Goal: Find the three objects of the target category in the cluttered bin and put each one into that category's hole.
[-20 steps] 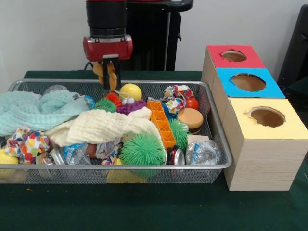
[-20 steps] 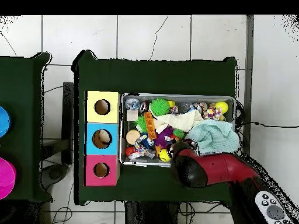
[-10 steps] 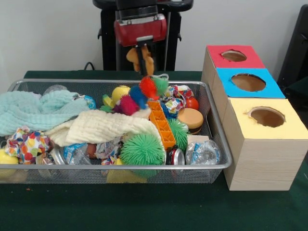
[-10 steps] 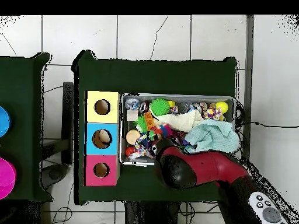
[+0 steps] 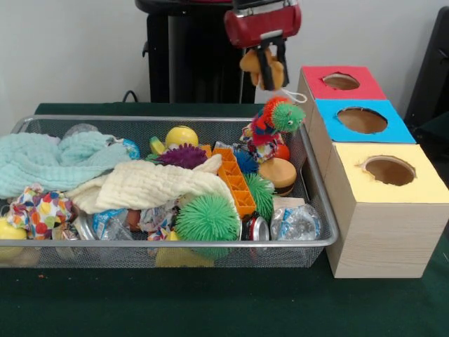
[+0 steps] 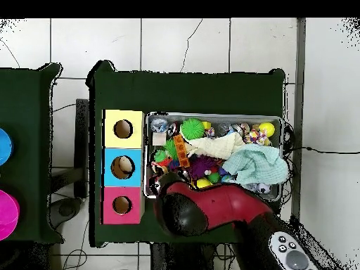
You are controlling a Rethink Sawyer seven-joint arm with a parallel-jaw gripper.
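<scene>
Three round holes sit in a row along the top of the wooden box (image 5: 382, 232): the red-surround hole (image 5: 341, 81) at the far end, a blue-surround hole (image 5: 362, 120) in the middle, a yellow-surround hole (image 5: 389, 170) nearest the camera. The box stands just beside the wire mesh bin (image 5: 319, 210) on the dark green surface (image 5: 210, 302).

One pincer (image 5: 266, 64) hangs above the bin's far corner beside the box, clamped narrow on a tan-orange plush animal (image 5: 254, 63), which is lifted clear of the clutter. Below the plush, a multicoloured fuzzy caterpillar toy (image 5: 270, 123) with a green head rises above the bin's contents; a thin white cord loops between it and the plush, though whether they are tangled is unclear.

Inside the bin, one large green spiky ball (image 5: 208, 219) lies against the front wall, with a smaller green one (image 5: 262, 194) behind it nearer the box, and one purple spiky ball (image 5: 184, 156) farther back. One orange plastic lattice piece (image 5: 236, 182) runs between them. Two soft cloths, one cream (image 5: 151, 184) and one pale teal (image 5: 52, 161), cover the side of the bin away from the box. A yellow ball (image 5: 182, 135) lies by the back wall.

In the overhead view the red arm (image 6: 211, 207) covers the bin's edge nearest the robot.
</scene>
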